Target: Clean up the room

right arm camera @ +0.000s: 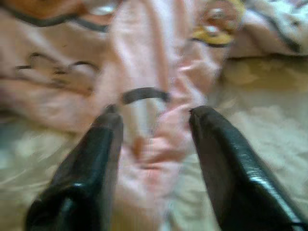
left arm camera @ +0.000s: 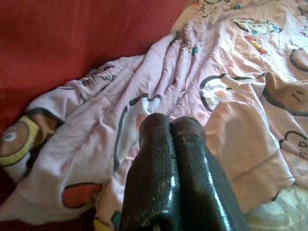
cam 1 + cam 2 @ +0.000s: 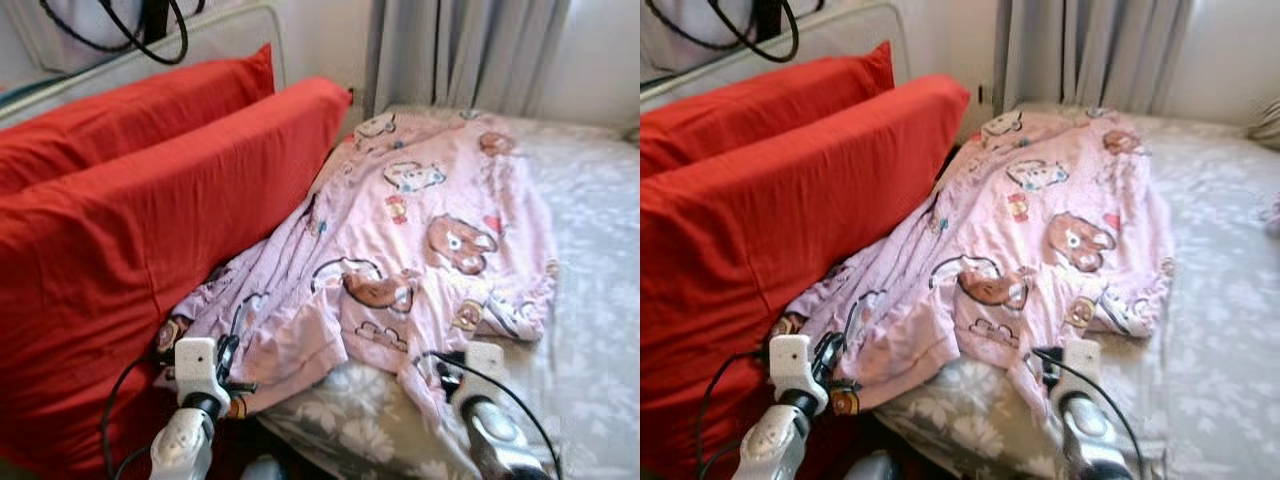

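A pink blanket (image 3: 430, 220) printed with cartoon animals lies crumpled across the bed, its left side bunched against the red pillows. My left gripper (image 2: 172, 126) is shut with nothing between its fingers, and hovers just over the blanket's near left corner (image 3: 230, 360). At the blanket's near edge my right gripper (image 1: 154, 113) stands open. A hanging fold of the pink cloth (image 1: 149, 144) runs between its two black fingers (image 1: 216, 144); this view is blurred.
Two big red pillows (image 3: 150, 200) lean up on the left, in front of a white headboard rail with black cables (image 3: 130, 30). The grey floral sheet (image 3: 590, 250) spreads out to the right. Grey curtains (image 3: 460, 50) hang behind the bed.
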`<state>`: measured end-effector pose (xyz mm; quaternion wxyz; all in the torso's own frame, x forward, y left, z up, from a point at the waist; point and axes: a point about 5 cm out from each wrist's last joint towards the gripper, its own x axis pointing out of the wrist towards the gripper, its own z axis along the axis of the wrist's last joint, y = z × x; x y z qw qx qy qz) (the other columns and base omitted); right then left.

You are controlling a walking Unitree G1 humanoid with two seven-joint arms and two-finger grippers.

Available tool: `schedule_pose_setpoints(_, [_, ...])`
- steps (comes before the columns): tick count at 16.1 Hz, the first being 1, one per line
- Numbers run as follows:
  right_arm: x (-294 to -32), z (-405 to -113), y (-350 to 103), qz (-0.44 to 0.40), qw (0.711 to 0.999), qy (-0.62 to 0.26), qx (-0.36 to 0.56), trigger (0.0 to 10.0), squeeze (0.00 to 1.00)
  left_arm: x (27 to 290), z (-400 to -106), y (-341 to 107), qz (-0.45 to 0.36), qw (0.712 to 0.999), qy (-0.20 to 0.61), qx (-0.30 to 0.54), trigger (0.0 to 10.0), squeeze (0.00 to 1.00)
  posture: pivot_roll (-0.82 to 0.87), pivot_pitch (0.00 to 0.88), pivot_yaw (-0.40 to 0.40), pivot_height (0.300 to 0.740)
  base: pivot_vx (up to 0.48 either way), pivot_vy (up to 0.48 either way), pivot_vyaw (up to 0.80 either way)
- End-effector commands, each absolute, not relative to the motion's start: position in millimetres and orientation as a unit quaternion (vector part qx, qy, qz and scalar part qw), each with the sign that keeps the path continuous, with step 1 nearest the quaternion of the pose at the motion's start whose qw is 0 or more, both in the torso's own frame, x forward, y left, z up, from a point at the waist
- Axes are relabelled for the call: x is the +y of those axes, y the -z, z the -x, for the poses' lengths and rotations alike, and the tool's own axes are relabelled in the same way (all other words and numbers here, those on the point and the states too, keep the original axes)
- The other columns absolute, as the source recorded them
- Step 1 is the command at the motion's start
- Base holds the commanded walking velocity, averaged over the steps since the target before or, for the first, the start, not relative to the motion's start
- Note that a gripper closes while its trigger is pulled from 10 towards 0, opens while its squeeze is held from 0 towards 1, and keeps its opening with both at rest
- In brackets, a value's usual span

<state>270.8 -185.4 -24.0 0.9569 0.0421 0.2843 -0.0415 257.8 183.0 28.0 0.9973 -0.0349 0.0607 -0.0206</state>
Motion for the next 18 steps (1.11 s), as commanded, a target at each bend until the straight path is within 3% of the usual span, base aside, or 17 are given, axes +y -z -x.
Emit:
schedule_pose_setpoints(1, [-180, -273, 24, -0.035, 0.955, 0.027, 0.292, 10.0, 1.00, 186, -260, -33, 0.033, 0.998, 0.019, 0.054, 10.0, 0.00, 0.08, 0.000, 0.048, 0.648, 0.000, 0.000, 0.00])
schedule_pose_setpoints(7, [-175, -275, 25, -0.027, 0.948, 0.028, 0.317, 10.0, 1.00, 192, -274, -60, 0.029, 0.999, 0.007, 0.017, 10.0, 0.00, 0.13, 0.000, 0.068, 0.648, 0.000, 0.000, 0.00])
schedule_pose_setpoints(10, [-177, -275, 25, -0.027, 0.947, 0.039, 0.317, 10.0, 1.00, 194, -273, -67, 0.024, 1.000, 0.009, 0.009, 10.0, 0.00, 0.15, 0.048, 0.073, 0.648, 0.000, 0.000, 0.00])
schedule_pose_setpoints(17, [-189, -272, 26, -0.032, 0.942, 0.077, 0.324, 10.0, 1.00, 198, -234, -69, 0.016, 0.999, 0.004, 0.028, 10.0, 0.00, 0.20, 0.156, 0.081, 0.648, 0.000, 0.000, 0.00])
schedule_pose_setpoints(18, [-189, -272, 27, -0.033, 0.942, 0.078, 0.324, 10.0, 0.07, 198, -228, -69, 0.016, 0.999, 0.004, 0.032, 10.0, 0.00, 0.21, 0.171, 0.084, 0.648, 0.000, 0.000, 0.00])
